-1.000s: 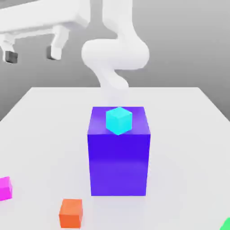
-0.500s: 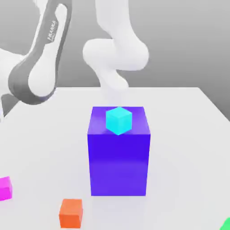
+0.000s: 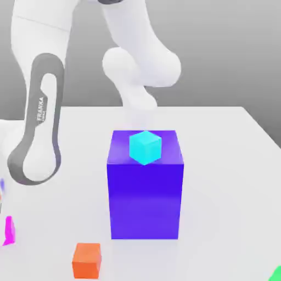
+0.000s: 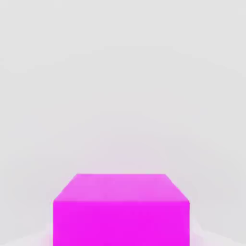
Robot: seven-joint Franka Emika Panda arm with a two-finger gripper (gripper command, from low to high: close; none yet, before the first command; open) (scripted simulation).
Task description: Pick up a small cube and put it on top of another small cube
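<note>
Since the earlier frame the white arm has swung down toward the exterior view's left, and its grey-banded link now shows over the table's left side, hiding most of the small bright magenta-pink cube, of which a sliver shows at the exterior view's left edge. In the hand view that cube sits on the white table, close beneath the hand. Whether the fingers are open or closed cannot be told. Well apart from the hand stand a small orange cube and a big blue-violet block, with a small cyan cube on top.
</note>
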